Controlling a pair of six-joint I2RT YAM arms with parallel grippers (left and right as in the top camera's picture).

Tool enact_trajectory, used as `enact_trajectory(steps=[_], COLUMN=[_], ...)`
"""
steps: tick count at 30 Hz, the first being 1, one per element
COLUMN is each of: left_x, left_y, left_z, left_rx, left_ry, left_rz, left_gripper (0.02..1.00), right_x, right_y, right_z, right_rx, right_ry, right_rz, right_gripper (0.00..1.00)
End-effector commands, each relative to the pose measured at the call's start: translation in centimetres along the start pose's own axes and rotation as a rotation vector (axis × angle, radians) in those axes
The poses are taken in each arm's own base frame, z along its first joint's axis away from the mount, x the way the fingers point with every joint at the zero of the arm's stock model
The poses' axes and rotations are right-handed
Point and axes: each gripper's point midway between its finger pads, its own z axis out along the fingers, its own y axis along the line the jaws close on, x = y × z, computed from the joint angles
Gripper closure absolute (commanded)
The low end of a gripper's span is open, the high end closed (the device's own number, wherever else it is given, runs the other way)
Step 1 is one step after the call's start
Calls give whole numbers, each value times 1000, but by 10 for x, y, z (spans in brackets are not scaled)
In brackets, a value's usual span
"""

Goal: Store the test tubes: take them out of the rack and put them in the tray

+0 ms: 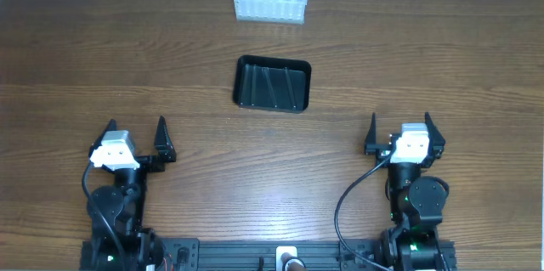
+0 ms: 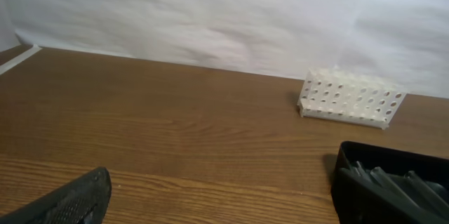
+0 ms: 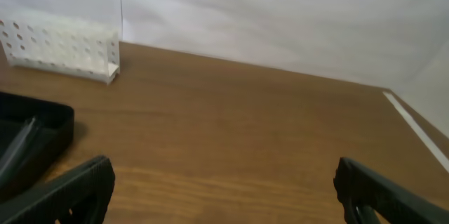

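The white test tube rack (image 1: 270,2) stands at the far middle of the table; its holes look empty in the left wrist view (image 2: 351,97) and the right wrist view (image 3: 63,41). In front of it lies the black tray (image 1: 246,93), with several clear test tubes (image 2: 396,180) lying inside. My left gripper (image 1: 136,132) hangs open near the front left, well short of the tray. My right gripper (image 1: 401,127) is open near the front right with nothing between its fingers (image 3: 77,189). The tray's corner (image 3: 49,122) shows beside its left finger.
Bare wooden tabletop (image 1: 442,42) stretches around the rack and tray. A white backdrop (image 2: 210,13) rises behind the table's far edge. Both arm bases sit on a black rail (image 1: 272,254) at the front edge.
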Motion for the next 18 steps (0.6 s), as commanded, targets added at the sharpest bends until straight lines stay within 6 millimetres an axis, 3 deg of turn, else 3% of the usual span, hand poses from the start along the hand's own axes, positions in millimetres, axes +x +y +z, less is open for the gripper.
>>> enact_trajectory(steps=[1,4,6,18], left_x=[2,2,2,2], left_y=[-2,-2,-2,-2], left_z=[0,0,0,0], left_rx=[13,13,13,13], left_ry=[3,3,3,2], left_rz=[15,15,15,15], left_gripper=[20,23,23,20], right_x=[2,8,1,2], right_y=[-3,-2,-4,-3], right_z=[-6,-11,-12,-12], right_rx=[14,9,16,13], right_ry=[-5,16,-17,-12], right_rz=[1,-1,2,2], right_gripper=[7,7,7,9])
